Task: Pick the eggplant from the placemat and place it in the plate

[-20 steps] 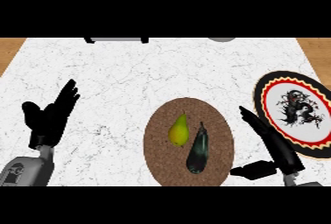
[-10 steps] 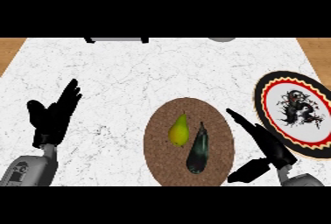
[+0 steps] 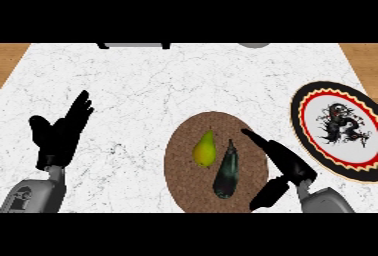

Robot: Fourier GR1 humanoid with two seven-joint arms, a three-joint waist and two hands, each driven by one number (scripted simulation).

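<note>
Single head view, steeply down onto counter [image 3: 148, 85].

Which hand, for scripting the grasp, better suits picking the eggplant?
Right. The right hand is open at the edge of the placemat, beside the eggplant; the left hand rests open far left.

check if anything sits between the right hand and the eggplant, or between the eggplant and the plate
Nothing visible. The open right hand is just right of the eggplant, only mat between them. The pear lies to the eggplant's left, off both paths. Toward the plate: only that hand and bare counter.
</note>
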